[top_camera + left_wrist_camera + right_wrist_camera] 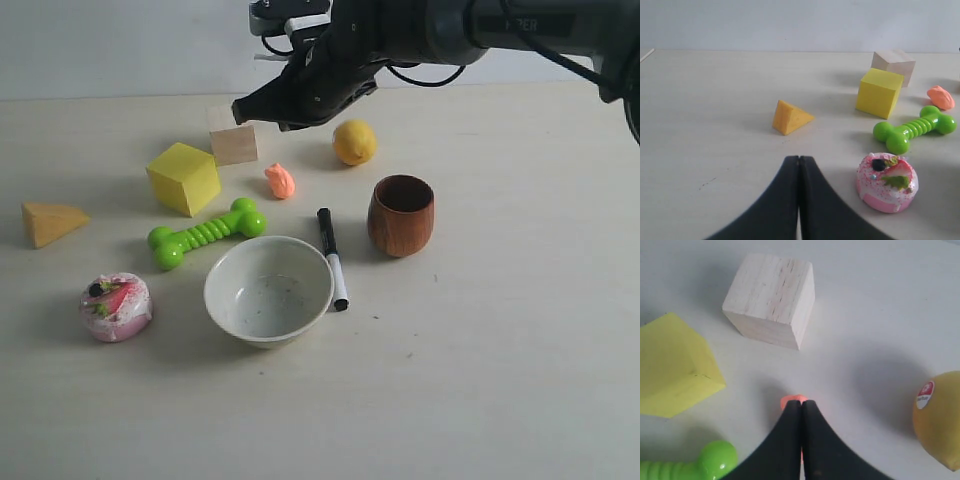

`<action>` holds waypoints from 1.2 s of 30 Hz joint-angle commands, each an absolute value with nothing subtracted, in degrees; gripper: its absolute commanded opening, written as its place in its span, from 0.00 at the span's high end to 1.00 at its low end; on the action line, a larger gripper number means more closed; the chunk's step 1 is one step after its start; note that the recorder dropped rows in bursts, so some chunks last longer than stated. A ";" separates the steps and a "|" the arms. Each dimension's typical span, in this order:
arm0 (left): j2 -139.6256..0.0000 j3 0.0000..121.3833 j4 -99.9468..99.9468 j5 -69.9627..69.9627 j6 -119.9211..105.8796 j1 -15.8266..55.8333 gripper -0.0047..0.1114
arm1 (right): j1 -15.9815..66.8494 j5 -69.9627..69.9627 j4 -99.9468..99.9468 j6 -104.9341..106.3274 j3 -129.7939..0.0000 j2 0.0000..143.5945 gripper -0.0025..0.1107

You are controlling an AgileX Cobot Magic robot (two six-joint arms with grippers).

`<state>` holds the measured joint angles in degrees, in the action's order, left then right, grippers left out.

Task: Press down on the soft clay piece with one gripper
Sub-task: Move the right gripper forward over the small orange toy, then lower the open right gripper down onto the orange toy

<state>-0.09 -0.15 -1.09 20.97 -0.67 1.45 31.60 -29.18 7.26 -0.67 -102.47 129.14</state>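
My right gripper, fingers shut together on nothing, hangs above the salmon clay piece. It looks unsquashed, so the whole press remains.

**Both grippers closed, right arm reaching across**

Right arm: thick and black. It enters the exterior view from the upper right, runs near level, and crosses past the middle toward the left. Black cables loop under the wrist.

Right gripper: tilted down and to the left, tapering to a blunt tip. In its wrist view the two dark fingers meet along a straight seam with no gap.

Left gripper: in its wrist view the fingers are likewise pressed together, tip to tip.
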 commanded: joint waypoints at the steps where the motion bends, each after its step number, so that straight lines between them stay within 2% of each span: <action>1: 0.00 0.00 -1.29 20.33 -0.68 1.75 0.96 | 31.66 -30.50 5.98 0.00 -103.05 128.81 0.98; 8: 0.00 0.00 -1.29 20.33 -0.68 1.75 0.96 | 31.66 -31.01 5.42 0.00 -103.55 129.45 0.98; 26: 0.00 0.00 -1.29 20.33 -0.68 1.75 0.96 | 31.66 -38.77 5.61 0.00 -114.47 138.96 0.98; 36: 0.00 0.00 -1.29 20.33 -0.68 1.75 0.96 | 32.97 -39.98 5.21 0.00 -115.01 139.83 0.98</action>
